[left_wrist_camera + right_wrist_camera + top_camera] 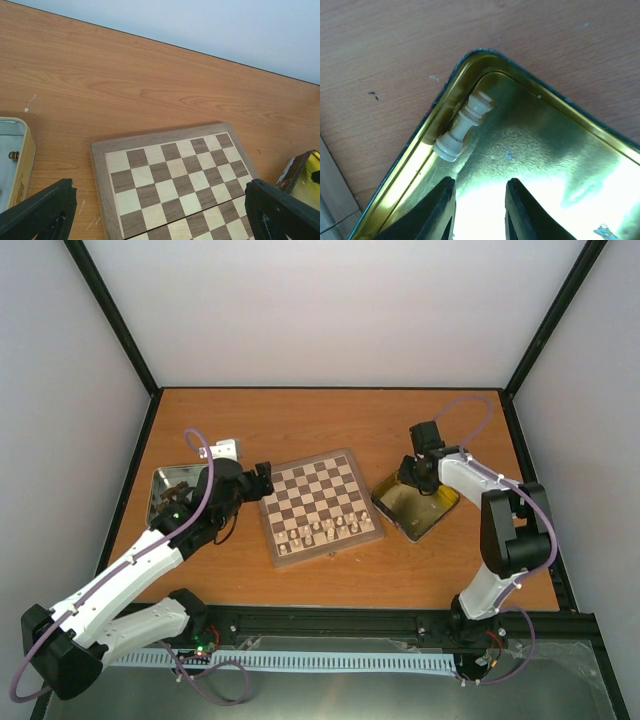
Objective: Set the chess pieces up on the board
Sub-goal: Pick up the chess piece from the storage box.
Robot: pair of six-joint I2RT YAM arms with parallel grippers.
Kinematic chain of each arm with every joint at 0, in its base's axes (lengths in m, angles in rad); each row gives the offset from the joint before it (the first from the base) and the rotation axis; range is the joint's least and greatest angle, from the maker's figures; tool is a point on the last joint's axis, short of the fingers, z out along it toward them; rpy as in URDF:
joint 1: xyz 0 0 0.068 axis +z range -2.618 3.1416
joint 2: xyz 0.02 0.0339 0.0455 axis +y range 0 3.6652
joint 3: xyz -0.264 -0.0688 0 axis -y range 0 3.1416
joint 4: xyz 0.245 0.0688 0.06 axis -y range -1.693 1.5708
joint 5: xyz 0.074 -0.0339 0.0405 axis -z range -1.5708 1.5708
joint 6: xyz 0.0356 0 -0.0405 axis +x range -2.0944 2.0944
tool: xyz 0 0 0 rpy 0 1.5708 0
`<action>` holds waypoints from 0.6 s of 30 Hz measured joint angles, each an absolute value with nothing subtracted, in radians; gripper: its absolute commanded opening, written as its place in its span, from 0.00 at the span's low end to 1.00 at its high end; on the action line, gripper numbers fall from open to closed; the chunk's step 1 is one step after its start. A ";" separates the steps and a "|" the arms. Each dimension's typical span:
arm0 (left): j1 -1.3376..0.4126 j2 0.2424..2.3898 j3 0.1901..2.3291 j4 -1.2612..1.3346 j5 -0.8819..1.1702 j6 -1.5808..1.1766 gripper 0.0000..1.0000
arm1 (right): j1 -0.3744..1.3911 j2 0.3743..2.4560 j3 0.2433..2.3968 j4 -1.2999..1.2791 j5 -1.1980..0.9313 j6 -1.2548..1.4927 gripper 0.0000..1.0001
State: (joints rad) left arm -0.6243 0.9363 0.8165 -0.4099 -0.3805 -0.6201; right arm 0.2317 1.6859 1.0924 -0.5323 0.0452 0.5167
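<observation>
I have the right gripper point(479, 189) down inside the gold tin point(550, 150). Its two fingers point(437, 210) stand a narrow gap apart, with nothing between them and nothing touching either pad. Just ahead of the fingertips, a little toward the left finger's side, one cream chessman point(462, 127) lies on its side in the tin's corner. Its base is toward the gripper and its crown points away, resting against the tin's wall. I cannot tell which piece it is. The left gripper point(160, 200) hangs with its jaws spread wide and empty above the chessboard point(170, 175), which fills the space between and ahead of its fingers. The squares seen from that wrist are bare. From the top camera, a row of cream chessmen point(320, 531) stands along the board's edge nearest the arm bases. Off the left finger's outer side sits a silver tray point(22, 150) with a small dark chessman point(13, 155) in it.
</observation>
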 measured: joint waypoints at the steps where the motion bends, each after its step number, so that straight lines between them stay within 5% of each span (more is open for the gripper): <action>1: -0.624 0.937 0.816 -0.410 -0.380 -0.620 0.93 | 0.232 1.695 1.079 -0.514 0.031 0.525 0.31; 18: -0.624 0.938 0.801 -0.398 -0.377 -0.620 0.93 | 0.257 1.823 1.081 -0.373 0.048 0.564 0.37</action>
